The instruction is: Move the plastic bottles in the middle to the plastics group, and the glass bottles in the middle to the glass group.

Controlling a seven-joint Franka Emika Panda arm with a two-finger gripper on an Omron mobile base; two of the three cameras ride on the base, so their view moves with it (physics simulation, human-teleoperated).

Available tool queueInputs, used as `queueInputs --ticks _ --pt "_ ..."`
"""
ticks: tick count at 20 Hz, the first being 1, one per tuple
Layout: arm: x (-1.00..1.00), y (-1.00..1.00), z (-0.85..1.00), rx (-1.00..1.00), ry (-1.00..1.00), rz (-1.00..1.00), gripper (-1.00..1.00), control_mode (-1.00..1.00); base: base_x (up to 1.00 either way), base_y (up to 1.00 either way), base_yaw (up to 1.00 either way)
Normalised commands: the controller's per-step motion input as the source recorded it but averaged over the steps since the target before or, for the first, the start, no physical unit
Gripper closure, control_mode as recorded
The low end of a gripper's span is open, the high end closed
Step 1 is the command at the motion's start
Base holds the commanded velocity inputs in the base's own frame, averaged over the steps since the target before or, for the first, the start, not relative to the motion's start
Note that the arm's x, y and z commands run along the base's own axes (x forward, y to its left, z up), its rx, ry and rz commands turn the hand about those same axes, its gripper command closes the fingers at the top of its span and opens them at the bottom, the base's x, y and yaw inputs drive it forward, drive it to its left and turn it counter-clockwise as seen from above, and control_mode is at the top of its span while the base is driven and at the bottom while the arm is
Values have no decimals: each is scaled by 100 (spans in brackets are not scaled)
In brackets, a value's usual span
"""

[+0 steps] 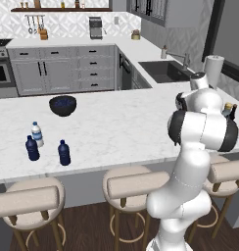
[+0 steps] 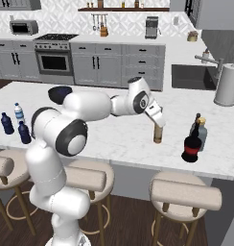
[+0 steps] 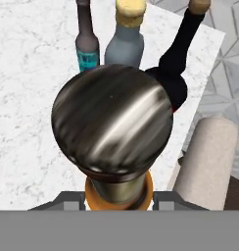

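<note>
3 glass bottles stand bunched near the right end of the white marble tabletop: a teal bottle w/ dark neck, a grey-blue bottle w/ tan cap, and a round dark bottle w/ red label and long neck. In the right base view the dark bottle stands nearest the front edge and overlaps the grey-blue one; can't tell if they touch.

The end effector comes down from above onto the amber bottle, fingers at a medium gap and closed on its neck. The bottle is upright, near the glass bunch but apart from it, on the side toward the tabletop's middle. Its base looks level w/ the surface; can't tell if it rests there or hangs just off it. In the hand view the bottle's dark shiny cap sits large in the centre, w/ the 3 glass bottles in a row beyond it and a padded stool below the tabletop edge.

At the far left end, well apart from all that: a water bottle w/ white cap, a navy bottle just beside it, and a second navy bottle near both, closer to the front edge.

Dark bowl sits further back on the tabletop. A paper towel roll stands by the sink.
</note>
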Motion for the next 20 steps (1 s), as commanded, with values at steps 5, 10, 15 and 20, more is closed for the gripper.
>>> queueInputs --ticks 5,10,15,20 --pt "6 -59 0 2 0 -7 100 -100 0 0 0" --pt "22 -36 -9 0 0 -8 100 -100 0 0 0" --pt "29 0 -36 0 -6 -1 100 -100 0 0 0" --pt "19 -1 -49 0 -10 -1 100 -100 0 0 0"
